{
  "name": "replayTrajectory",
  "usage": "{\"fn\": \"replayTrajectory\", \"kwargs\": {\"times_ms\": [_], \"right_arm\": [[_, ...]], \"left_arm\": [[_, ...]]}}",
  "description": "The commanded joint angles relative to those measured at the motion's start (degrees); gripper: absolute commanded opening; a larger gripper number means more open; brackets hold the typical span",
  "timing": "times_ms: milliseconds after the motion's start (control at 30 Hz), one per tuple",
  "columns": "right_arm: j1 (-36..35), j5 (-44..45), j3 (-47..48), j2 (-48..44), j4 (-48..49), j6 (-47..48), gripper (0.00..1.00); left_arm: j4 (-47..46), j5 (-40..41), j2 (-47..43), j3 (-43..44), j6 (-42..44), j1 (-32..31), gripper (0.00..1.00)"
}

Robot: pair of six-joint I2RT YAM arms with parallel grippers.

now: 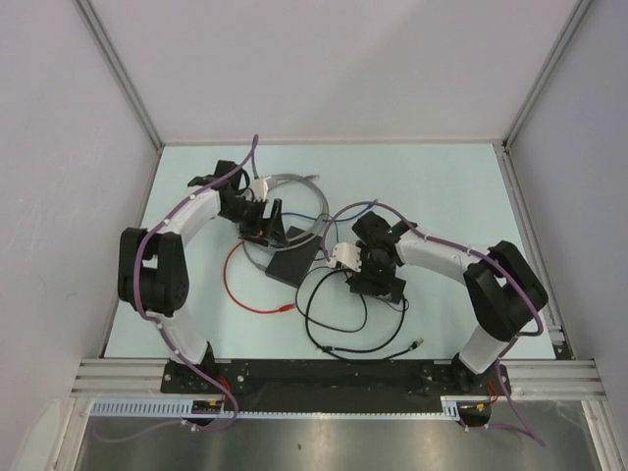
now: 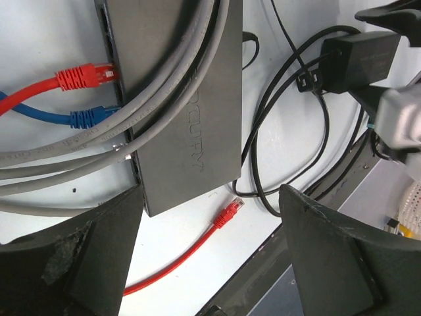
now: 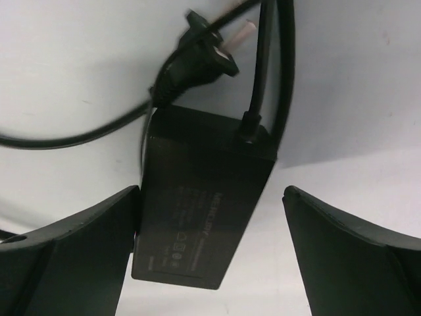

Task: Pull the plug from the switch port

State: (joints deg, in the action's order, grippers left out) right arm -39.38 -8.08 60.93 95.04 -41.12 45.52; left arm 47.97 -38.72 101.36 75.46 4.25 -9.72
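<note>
The flat black switch (image 2: 187, 112) lies under my left gripper (image 2: 210, 194), which is open with its fingers on either side of the box's near corner and holding nothing. Along the switch's left edge, a red plug (image 2: 84, 76) and a blue plug (image 2: 89, 117) sit in ports, and grey cables (image 2: 164, 72) run across the top. In the top view the switch (image 1: 294, 265) lies between both arms. My right gripper (image 3: 210, 197) is open around the smaller black adapter (image 3: 204, 204); its left finger is close to the adapter's side and its right finger stands apart.
A loose red plug (image 2: 228, 214) lies on the table just past the switch's corner. Thin black cables (image 2: 289, 125) loop between the switch and the adapter (image 2: 358, 56). A black mains plug (image 3: 197, 59) lies by the adapter. Grey walls enclose the table.
</note>
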Motion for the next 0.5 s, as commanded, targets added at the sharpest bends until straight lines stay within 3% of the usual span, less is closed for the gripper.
{"fn": "replayTrajectory", "kwargs": {"times_ms": [0,233,467], "right_arm": [[1.0,11.7,-0.3,1.3,4.9,1.2,0.92],[4.6,19.4,-0.3,4.2,11.8,4.9,0.86],[14.1,19.8,-0.2,6.5,19.1,16.9,0.87]], "left_arm": [[-3.2,-1.9,-4.0,0.0,-2.3,0.8,0.88],[-6.5,-1.2,-5.2,-0.5,-3.4,0.8,0.88],[-6.7,-0.5,-5.2,1.2,-2.9,0.8,0.88]]}}
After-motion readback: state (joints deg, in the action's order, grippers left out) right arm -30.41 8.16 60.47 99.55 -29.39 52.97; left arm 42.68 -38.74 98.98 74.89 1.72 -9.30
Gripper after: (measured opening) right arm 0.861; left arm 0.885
